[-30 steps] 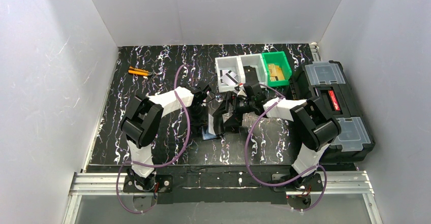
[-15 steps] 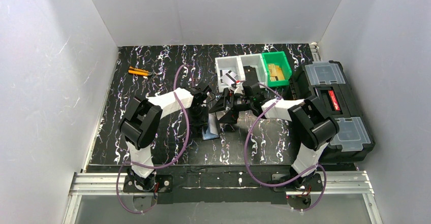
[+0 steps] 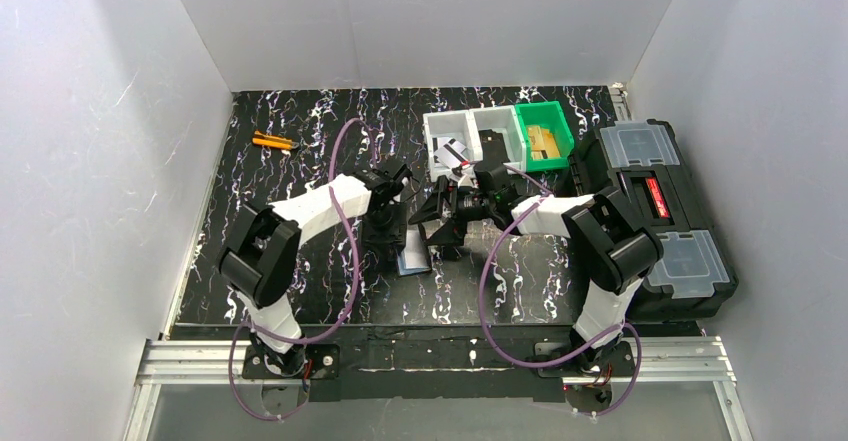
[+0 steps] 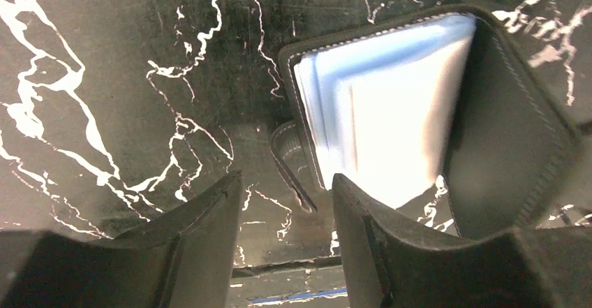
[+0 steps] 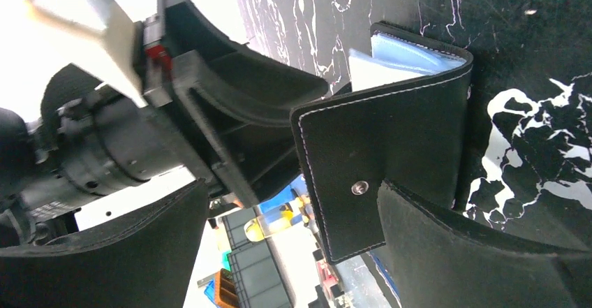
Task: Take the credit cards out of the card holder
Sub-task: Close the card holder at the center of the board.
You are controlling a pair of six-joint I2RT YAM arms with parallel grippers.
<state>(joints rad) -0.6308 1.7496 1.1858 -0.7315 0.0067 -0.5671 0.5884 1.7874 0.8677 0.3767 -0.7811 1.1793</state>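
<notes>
The black card holder (image 3: 412,258) lies open on the marbled table between my two grippers. In the left wrist view its glossy blue-grey inside (image 4: 380,112) faces up, with the black cover raised at its right. My left gripper (image 4: 286,182) is open just beside its left edge, over a loose strap. In the right wrist view the cover with its metal stud (image 5: 359,186) stands between the fingers of my right gripper (image 5: 290,189), which is wide open. A silvery credit card (image 3: 456,151) with a dark stripe lies in the white bin. A pale sheet edge shows in the holder's pocket.
A white two-part bin (image 3: 470,113) and a green bin (image 3: 563,121) with tan blocks stand behind the grippers. A large black toolbox (image 3: 655,211) fills the right side. A small orange object (image 3: 272,142) lies at the far left.
The left arm's elbow has swung out to the near left. The holder still lies on the table between the grippers. The right gripper has edged left.
</notes>
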